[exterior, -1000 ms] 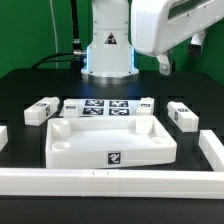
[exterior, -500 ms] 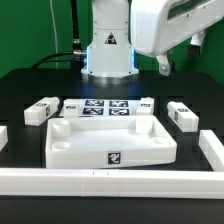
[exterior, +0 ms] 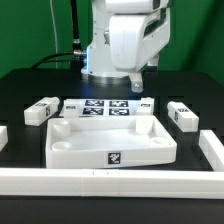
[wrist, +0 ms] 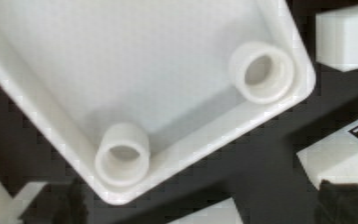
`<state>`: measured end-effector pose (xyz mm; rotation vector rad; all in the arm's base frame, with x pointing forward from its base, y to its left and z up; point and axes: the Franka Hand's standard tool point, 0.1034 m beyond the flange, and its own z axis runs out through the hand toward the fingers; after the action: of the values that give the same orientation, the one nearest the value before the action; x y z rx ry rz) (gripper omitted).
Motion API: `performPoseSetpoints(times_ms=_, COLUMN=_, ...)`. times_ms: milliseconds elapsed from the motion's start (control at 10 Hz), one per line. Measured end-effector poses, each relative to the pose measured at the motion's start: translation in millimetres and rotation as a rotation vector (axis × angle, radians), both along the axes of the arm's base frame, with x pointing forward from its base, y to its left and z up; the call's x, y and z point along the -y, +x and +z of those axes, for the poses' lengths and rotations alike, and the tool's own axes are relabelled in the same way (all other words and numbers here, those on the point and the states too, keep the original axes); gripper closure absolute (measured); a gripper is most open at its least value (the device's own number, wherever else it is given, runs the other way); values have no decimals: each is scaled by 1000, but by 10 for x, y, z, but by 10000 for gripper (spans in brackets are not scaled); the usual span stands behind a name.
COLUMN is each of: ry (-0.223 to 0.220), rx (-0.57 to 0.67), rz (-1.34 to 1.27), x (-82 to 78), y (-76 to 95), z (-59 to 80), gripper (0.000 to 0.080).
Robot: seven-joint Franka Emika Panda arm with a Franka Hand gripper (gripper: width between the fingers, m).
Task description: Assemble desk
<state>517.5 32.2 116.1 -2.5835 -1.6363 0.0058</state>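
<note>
The desk top [exterior: 75, 152] is lying in the lower middle of the exterior view, open side facing up, its long axis running left to right across the frame; the gripper [exterior: 137, 84] is hanging above and behind it, jaws spread wide, holding nothing

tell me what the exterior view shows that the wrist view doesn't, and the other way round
Only the exterior view: the arm with its gripper hanging open and empty above the table, the marker board, block legs on either side of the desk top, the border rail in front, and the tag on the top's front wall.
Only the wrist view: a close look into two corner sockets, both empty.
Both: the desk top, lying rim up, and a tagged leg beside it.
</note>
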Motion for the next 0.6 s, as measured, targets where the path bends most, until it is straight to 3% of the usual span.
performPoseSetpoints(times_ms=300, ry=0, rx=3, rz=8, x=15, y=-4, z=-9, gripper=150)
performPoseSetpoints(times_ms=600, ry=-21, rx=129, rz=307, x=308, y=-98, z=-158, gripper=150)
